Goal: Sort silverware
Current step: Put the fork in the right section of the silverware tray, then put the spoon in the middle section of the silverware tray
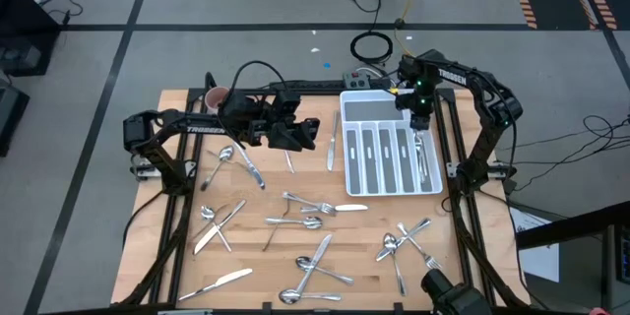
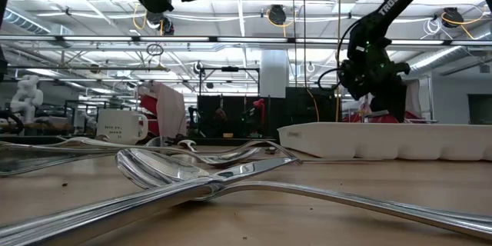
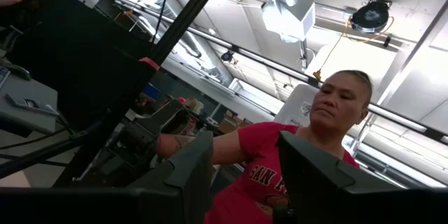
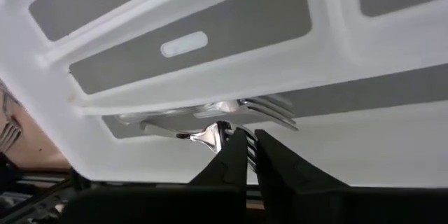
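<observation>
- The tray [image 1: 390, 145] sits at the table's [image 1: 177, 246] far right; all places below are told from it.
- The right gripper [image 1: 420, 130] hangs over the tray's rightmost slot, near the slot's far end, fingers pointing down into it.
- In the right wrist view the right gripper [image 4: 245, 143] has its two fingers almost together, with a thin gap between them. A fork [image 4: 231, 112] lies in the slot just past the fingertips. Whether the fingers touch the fork or pinch anything cannot be told.
- In the high view the forks [image 1: 424, 160] in that rightmost slot show as a shiny cluster below the gripper. The other long slots look bare grey.
- The left gripper [image 1: 305, 132] hovers above the table to the tray's left, raised and aimed outward. Its wrist view shows its fingers [image 3: 189, 175] spread apart with nothing between them, and a person [image 3: 280, 161] in a red shirt beyond.
- A knife [image 1: 332, 144] lies just left of the tray, parallel to its side.
- The rest of the silverware [image 1: 313, 221] is scattered over the table to the tray's left and near side: spoons, forks and knives, some crossed.
- A small group [image 1: 404, 241] lies near the tray's near right corner.
- A mug [image 1: 216, 98] stands well left of the tray, at the table's far edge.
</observation>
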Action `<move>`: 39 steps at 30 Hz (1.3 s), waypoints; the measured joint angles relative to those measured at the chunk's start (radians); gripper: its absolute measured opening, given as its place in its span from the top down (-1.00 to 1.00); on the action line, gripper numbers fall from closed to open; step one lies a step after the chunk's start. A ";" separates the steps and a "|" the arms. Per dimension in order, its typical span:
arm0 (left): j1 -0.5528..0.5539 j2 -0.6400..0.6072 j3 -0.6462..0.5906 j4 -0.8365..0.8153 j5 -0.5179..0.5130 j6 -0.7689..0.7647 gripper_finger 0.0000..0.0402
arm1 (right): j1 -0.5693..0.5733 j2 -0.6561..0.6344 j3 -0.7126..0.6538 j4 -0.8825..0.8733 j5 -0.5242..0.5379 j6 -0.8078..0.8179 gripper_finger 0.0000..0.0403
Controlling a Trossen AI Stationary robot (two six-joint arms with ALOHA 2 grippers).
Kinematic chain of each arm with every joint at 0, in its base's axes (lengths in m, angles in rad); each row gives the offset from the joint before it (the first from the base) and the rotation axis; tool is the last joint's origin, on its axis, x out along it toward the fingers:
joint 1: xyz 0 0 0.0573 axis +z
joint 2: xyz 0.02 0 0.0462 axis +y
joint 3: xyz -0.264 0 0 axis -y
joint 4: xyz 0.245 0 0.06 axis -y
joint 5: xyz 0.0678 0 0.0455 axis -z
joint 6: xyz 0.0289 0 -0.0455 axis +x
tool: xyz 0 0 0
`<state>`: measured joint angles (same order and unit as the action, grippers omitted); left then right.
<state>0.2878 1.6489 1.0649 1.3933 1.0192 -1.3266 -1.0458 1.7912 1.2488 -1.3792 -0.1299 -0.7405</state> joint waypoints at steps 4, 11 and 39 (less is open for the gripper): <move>0.000 0.000 0.000 0.000 0.000 0.000 0.17 | 0.000 0.000 0.000 0.002 0.000 0.019 0.81; 0.000 0.000 0.000 0.000 0.000 0.000 0.17 | 0.000 0.000 0.000 0.005 -0.001 0.022 0.68; 0.119 -0.187 0.142 -1.103 -0.170 0.630 0.22 | 0.217 -0.288 0.591 0.000 -0.264 0.173 0.65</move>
<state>0.4067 1.4616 1.2067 0.2902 0.8491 -0.6969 -0.8284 1.5032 1.8397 -1.3788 -0.3939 -0.5680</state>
